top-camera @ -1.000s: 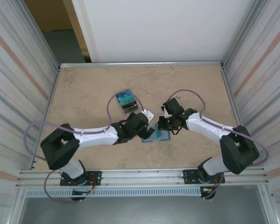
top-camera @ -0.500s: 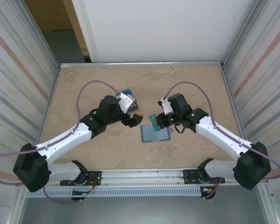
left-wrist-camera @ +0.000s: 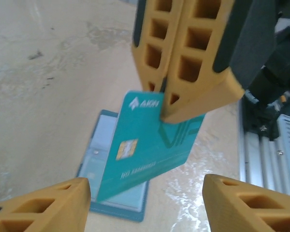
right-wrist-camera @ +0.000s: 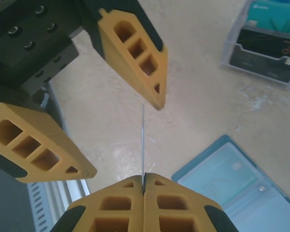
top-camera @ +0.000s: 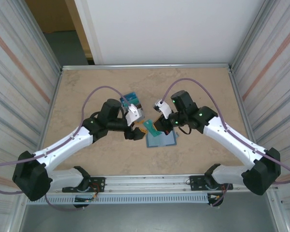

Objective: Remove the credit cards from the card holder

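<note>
Teal credit card (left-wrist-camera: 147,150) pinched in my right jaws, over the open card holder (top-camera: 163,140).
My right jaws are closed on the card's upper edge, and it hangs tilted: teal-green, with a gold chip, a white logo and pale lettering. My left jaws stand open, one finger on each side of it, not touching. Below, the holder lies flat on the table (top-camera: 87,87), with a teal rim and pale grey-blue panels. Whether the card's lower corner touches it I cannot tell.
</note>
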Controlling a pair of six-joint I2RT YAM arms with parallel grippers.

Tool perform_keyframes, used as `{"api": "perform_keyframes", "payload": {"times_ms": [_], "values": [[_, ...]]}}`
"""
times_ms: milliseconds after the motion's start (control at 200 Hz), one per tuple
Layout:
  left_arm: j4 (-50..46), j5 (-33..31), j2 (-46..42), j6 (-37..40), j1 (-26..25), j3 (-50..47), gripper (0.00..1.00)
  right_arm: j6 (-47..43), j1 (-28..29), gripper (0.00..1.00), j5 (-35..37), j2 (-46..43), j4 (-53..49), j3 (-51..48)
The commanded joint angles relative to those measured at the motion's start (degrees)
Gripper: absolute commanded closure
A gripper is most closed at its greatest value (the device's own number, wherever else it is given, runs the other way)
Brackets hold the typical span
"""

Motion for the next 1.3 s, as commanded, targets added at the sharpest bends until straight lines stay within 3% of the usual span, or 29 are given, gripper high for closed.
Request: {"api": "perform_keyframes", "payload": {"times_ms": [0, 125, 331, 436, 506, 666, 872, 932, 1002, 1293], "values": [[-3.61, 5.67, 1.27, 3.47, 0.11, 2.94, 0.46, -4.81, 0.76, 1.0, -3.04, 1.56, -5.33, 2.62], [-3.93, 6.58, 2.43, 3.65, 0.09, 3.75, 0.65, -5.75, 1.06, 1.0, -3.2, 2.75, -6.48, 3.84], [-4.88, 6.94, 3.9, 4.08, -0.84, 4.55, 0.79, -6.55, 1.07, 0.98, -3.37, 3.62, -6.42, 5.05], [-5.01, 7.02, 4.89, 4.09, -1.59, 4.85, 0.95, -6.69, 1.01, 0.97, -3.31, 3.95, -5.99, 5.41], [-5.15, 7.5, 5.54, 4.38, -1.9, 4.95, 1.0, -6.67, 1.02, 0.97, -3.26, 4.11, -5.71, 5.42], [-4.94, 8.11, 6.24, 4.57, -2.21, 5.26, 1.0, -6.12, 1.0, 0.96, -2.57, 4.05, -5.05, 4.93], [-1.52, 4.58, 3.73, 3.06, -2.26, 3.5, 1.0, -4.15, -0.17, 0.66, 0.6, 0.92, -3.19, 2.54], [0.25, 2.6, 2.31, 1.98, -2.26, 2.51, 1.0, -2.75, -1.23, 0.63, 1.07, -1.04, -1.46, 0.8], [3.06, -0.13, 0.23, -0.26, -2.26, 0.6, 1.0, -0.71, -2.78, 0.61, 1.51, -3.8, 1.46, -1.9], [15.4, -10.74, -10.17, -14.93, -2.13, -8.61, 1.0, 12.24, -8.52, 0.39, 1.88, -18.51, 18.4, -15.61]]}}
